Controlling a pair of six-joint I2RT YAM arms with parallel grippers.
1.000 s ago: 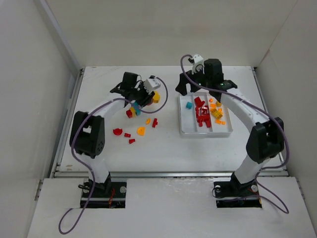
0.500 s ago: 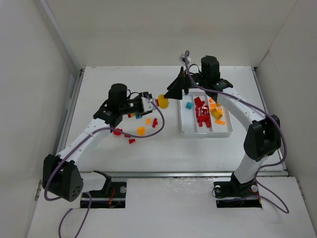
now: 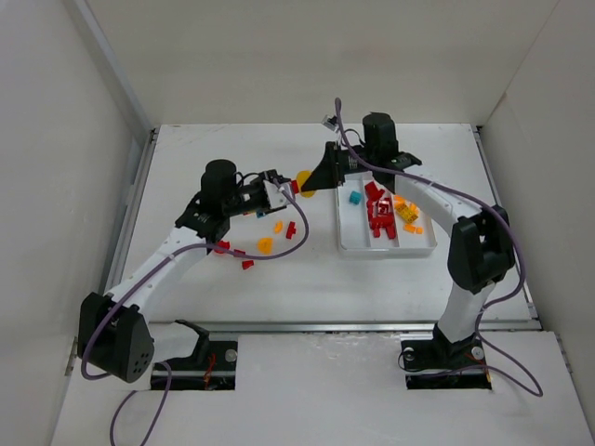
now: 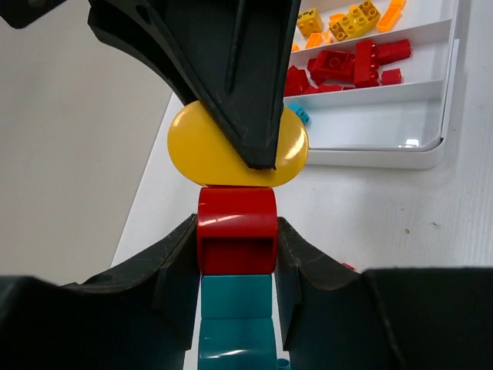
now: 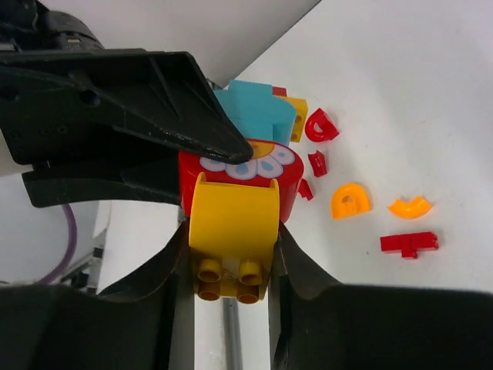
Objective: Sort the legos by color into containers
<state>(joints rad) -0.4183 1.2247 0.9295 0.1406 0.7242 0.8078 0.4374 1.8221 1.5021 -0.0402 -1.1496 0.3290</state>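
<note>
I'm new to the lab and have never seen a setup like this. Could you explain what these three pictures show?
These are two robot arms bolted at the near edge of a table, each ending in a two-finger gripper. The wide picture looks down from above. The other two come from a camera on each wrist, looking along its own fingers. On the table lie loose bricks and a white tray with three compartments: one teal brick on the left, red bricks in the middle, orange-yellow bricks on the right. The left gripper clamps the red piece of a small joined stack; the right gripper grips the yellow piece at its end.
</note>
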